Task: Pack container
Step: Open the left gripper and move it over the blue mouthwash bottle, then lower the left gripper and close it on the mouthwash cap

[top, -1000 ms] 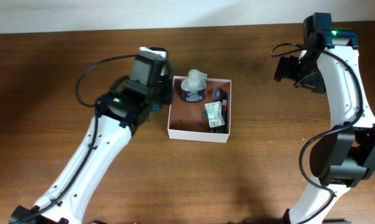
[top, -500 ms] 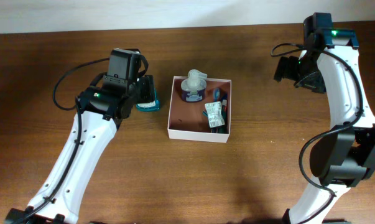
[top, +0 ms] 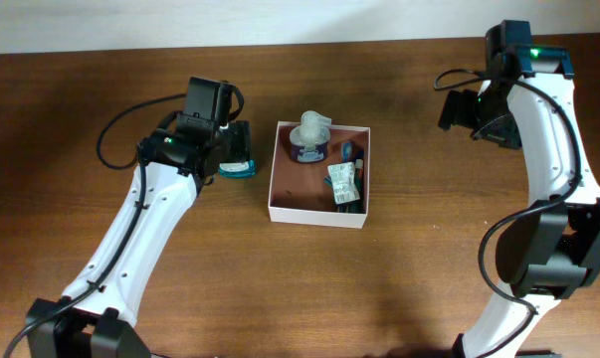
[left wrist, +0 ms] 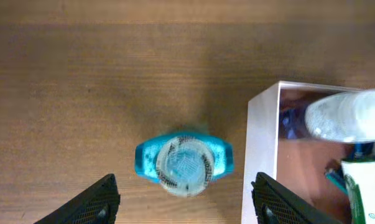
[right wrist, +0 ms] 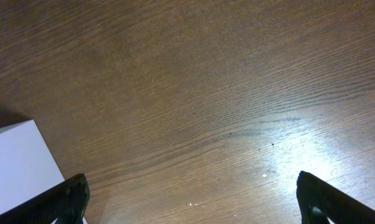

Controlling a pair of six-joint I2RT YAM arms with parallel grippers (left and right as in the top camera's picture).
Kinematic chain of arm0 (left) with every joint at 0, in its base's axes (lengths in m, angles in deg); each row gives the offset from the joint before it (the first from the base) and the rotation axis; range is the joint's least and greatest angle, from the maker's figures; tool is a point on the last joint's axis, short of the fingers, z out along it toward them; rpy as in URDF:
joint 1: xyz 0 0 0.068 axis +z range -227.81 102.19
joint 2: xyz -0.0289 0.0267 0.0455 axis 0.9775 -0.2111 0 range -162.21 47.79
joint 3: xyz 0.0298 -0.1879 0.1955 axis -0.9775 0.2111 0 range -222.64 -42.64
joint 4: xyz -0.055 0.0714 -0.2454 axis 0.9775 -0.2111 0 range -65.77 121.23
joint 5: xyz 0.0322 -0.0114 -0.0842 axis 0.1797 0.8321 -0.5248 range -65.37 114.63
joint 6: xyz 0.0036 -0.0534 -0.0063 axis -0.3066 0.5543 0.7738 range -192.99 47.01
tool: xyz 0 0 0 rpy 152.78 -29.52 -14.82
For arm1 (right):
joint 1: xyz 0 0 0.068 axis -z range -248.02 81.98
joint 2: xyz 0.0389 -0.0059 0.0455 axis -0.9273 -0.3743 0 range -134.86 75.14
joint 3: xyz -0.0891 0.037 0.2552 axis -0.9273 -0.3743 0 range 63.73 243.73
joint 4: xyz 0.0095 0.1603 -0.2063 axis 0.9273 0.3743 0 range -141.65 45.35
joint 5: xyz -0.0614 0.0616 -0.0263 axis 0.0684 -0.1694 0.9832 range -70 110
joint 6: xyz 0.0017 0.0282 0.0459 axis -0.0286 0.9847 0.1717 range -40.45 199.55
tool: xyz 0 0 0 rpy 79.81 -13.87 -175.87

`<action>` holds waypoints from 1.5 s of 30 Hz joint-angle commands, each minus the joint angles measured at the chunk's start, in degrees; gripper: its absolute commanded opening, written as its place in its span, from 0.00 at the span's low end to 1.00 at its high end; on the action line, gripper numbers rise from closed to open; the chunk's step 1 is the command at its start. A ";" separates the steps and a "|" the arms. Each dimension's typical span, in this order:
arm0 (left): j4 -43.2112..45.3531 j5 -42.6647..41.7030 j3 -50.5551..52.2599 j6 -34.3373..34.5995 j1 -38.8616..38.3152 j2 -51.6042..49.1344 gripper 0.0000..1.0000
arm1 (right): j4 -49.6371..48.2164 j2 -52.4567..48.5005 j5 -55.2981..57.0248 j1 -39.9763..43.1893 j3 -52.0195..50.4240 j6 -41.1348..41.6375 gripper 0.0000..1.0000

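The container (top: 280,211) is a white-walled square box with a pinkish-brown floor at mid-table. In it are a blue tub with a white top (top: 307,139) and a green-white sachet (top: 341,184). A teal bottle (top: 238,167) stands upright on the wood just left of the box. My left gripper (top: 232,149) hangs over it, open. In the left wrist view the bottle (left wrist: 184,165) sits just ahead of the gap between the fingers (left wrist: 94,202), untouched, with the container wall (left wrist: 262,155) at its right. My right gripper (right wrist: 203,202) is open over bare wood at the far right (top: 461,109).
The wooden table's far edge meets a pale wall along the top of the overhead view. A white corner (right wrist: 16,162) shows at the lower left of the right wrist view. Black cables loop from both arms.
My left gripper, shut beside the container's left wall a second ago, has opened and pulled left. The teal bottle now stands free on the table. The right arm has not moved.
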 commanded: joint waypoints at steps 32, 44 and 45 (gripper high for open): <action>5.14 0.87 -0.04 -0.46 0.39 -6.05 0.61 | -0.04 0.83 0.50 0.00 0.57 0.04 0.99; 6.60 0.87 -0.04 -0.46 0.42 -6.71 0.54 | -0.04 0.83 0.50 0.00 0.57 0.04 0.98; 6.64 0.87 -0.04 -0.46 0.42 -6.71 0.54 | -0.04 0.83 0.48 0.00 0.57 0.04 0.98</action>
